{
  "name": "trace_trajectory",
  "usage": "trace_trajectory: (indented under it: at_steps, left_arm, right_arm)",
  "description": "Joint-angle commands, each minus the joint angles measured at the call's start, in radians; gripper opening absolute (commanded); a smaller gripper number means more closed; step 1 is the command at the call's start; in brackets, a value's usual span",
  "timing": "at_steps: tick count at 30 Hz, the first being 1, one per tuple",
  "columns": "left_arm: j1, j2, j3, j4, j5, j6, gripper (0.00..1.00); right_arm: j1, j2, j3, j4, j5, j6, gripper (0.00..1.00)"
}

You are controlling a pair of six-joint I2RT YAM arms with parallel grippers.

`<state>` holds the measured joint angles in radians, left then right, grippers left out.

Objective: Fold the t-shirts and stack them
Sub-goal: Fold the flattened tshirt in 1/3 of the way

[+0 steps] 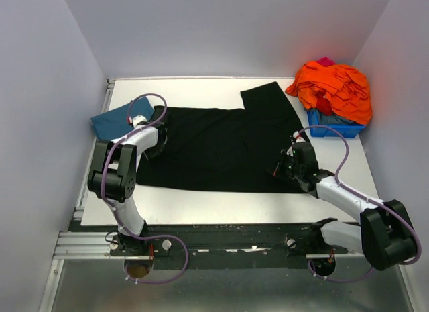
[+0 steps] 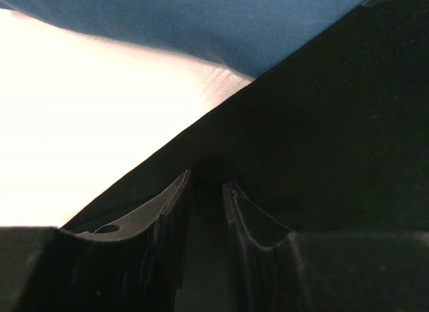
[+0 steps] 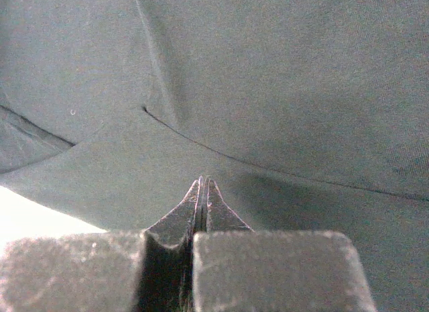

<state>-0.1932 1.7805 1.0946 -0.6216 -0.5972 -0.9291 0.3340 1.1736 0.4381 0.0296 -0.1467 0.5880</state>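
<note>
The black t-shirt (image 1: 221, 144) lies spread flat across the middle of the table, with no floral print showing. The teal-blue t-shirt (image 1: 117, 121) lies folded at the far left, partly under the left arm. My left gripper (image 1: 157, 141) is at the black shirt's left edge, next to the teal one. Its jaws are nearly closed with black cloth (image 2: 322, 124) between them, and the teal cloth (image 2: 201, 23) lies just beyond. My right gripper (image 1: 287, 166) is at the shirt's near right edge. Its fingers are pressed together on the black cloth (image 3: 268, 90).
A small blue bin (image 1: 335, 123) stands at the back right, heaped with orange cloth (image 1: 335, 87). White walls close in the table on the left, back and right. Bare white table (image 1: 201, 204) runs along the near edge, in front of the shirt.
</note>
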Motion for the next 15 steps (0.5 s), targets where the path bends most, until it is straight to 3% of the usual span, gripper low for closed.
trace_trajectory:
  at_steps: [1, 8, 15]
  left_arm:
    - [0.011, -0.032, -0.005, 0.055, 0.066, -0.007, 0.41]
    - [0.011, -0.078, -0.042, 0.106, 0.129, -0.03, 0.43]
    - [0.011, -0.121, -0.053, 0.085, 0.062, -0.034, 0.45]
  right_arm:
    - [0.007, -0.005, -0.01, 0.024, 0.013, 0.004, 0.01]
    - [0.007, 0.017, -0.003, 0.027, 0.003, 0.004, 0.01]
    - [0.007, 0.027, 0.002, 0.026, -0.004, 0.003, 0.01]
